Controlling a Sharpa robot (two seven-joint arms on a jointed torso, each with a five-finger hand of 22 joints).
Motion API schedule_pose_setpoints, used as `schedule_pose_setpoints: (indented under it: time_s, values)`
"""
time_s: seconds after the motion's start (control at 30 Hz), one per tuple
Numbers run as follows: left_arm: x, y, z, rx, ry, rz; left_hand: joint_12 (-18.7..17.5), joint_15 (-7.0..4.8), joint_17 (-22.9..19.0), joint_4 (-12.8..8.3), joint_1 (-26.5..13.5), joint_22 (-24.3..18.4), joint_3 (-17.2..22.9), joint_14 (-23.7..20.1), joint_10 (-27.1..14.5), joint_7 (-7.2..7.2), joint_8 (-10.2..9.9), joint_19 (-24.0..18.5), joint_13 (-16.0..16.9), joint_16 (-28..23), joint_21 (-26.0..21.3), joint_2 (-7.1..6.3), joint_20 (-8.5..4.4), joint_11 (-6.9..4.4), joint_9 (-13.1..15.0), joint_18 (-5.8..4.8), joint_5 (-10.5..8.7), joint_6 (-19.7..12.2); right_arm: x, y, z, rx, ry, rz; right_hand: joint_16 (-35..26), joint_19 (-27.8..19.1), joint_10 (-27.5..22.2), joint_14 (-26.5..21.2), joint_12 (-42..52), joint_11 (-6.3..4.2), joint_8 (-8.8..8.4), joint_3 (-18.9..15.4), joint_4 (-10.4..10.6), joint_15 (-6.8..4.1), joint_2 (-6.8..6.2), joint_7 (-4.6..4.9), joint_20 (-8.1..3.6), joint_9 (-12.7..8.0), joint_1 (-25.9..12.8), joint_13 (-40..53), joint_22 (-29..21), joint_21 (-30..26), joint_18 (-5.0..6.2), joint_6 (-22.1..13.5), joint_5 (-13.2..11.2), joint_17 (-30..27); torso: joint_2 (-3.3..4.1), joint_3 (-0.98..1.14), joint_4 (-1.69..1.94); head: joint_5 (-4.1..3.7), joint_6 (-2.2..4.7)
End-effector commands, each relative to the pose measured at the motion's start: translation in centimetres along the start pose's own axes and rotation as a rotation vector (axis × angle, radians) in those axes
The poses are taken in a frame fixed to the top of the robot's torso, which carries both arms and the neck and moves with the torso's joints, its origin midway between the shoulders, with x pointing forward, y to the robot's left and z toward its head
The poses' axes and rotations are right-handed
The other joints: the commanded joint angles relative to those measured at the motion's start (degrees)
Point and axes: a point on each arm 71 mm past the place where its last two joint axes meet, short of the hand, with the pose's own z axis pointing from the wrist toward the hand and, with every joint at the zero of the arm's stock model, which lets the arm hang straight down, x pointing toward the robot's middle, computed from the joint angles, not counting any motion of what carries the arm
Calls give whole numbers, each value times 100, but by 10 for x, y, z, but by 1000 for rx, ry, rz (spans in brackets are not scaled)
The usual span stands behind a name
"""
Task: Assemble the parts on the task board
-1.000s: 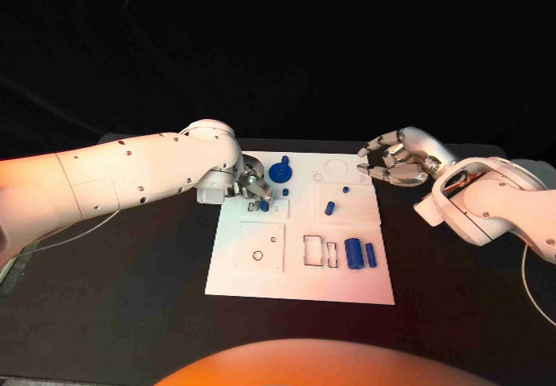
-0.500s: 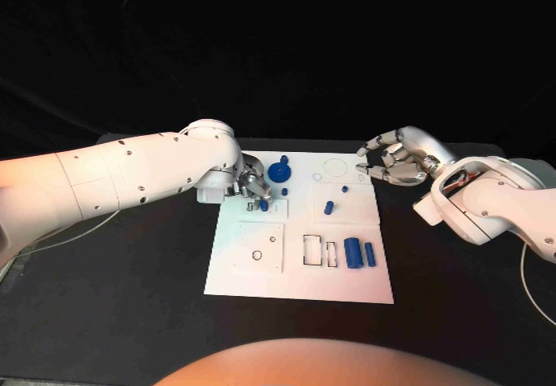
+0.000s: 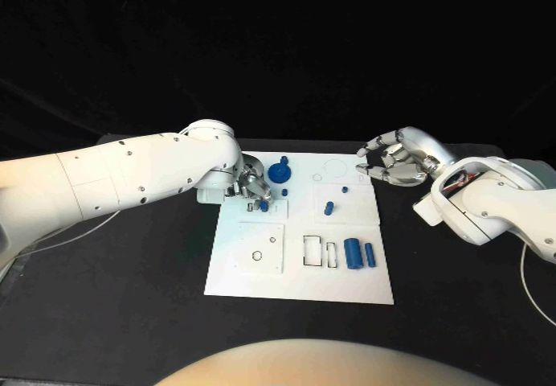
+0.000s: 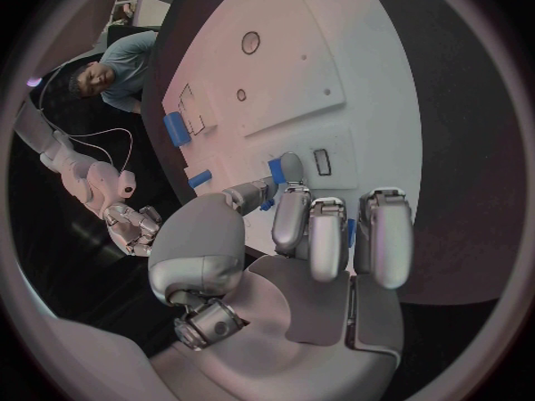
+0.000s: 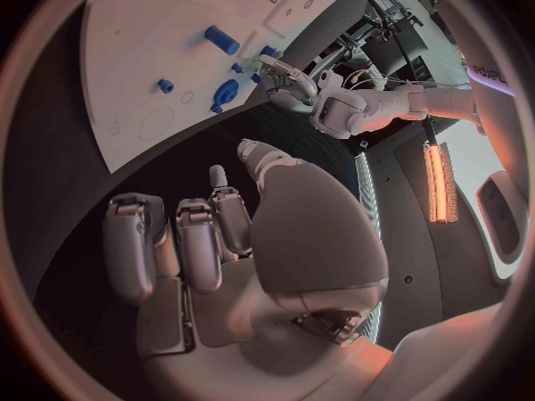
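Two hands are seen over the black worktop [image 3: 128,305]. The left hand [image 3: 253,186] is lowered onto the far left part of the white task board [image 3: 299,277]; its fingers [image 4: 292,212] are curled together, and a small blue peg [image 3: 263,206] lies at their tips, but whether it is pinched cannot be told. A round blue knob [image 3: 280,171] stands just beside these fingers. The right hand [image 3: 394,159] is held just off the board's far right corner, its fingers [image 5: 190,241] curled inward with nothing in them. Two blue cylinders [image 3: 359,253] lie well apart from both hands, on the board's near part.
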Motion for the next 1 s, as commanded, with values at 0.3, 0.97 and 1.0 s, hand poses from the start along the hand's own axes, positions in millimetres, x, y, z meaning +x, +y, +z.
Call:
schedule_pose_setpoints:
  time_s: [0.3, 0.97, 1.0]
  values:
    - [0, -1, 0, 6, -10, 2, 19, -54, 1508, 335, -195, 653, -402, 596, 45, -40, -39, 195, 29, 20, 25, -122, -55, -9, -20, -64, -9, 39, 1, 1, 0, -10, 13, -9, -26, 208, -14, 526, -26, -16, 33, 12, 22, -23, -27, -26, -54, -10, -41, 346, 962, -35, 60, -36, -38, 1246, 1, -1, -3, 2, 9]
    - [-1, -1, -3, 26, -30, -21, 12, -57, 1508, 377, -191, 650, -448, 596, 43, -44, -39, 193, 22, 20, 23, -108, -58, -13, -19, -63, -3, 43, 3, -1, 0, -8, 16, -7, -25, 208, -11, 527, -23, -16, 35, 10, 24, -23, -30, -26, -55, -11, -46, 349, 963, -35, 60, -39, -49, 1249, 5, -6, -11, -9, 24]
    - [-2, -1, -5, 32, -34, -29, -12, -60, 1508, 384, -182, 647, -484, 596, 26, -41, -44, 192, -7, 20, 21, -137, -61, -12, -18, -62, -3, 28, 3, -1, 0, -7, 17, -7, -25, 208, -11, 527, -23, -16, 35, 10, 24, -23, -30, -26, -55, -11, -46, 349, 963, -35, 60, -39, -49, 1249, 5, -7, -11, -8, 23]
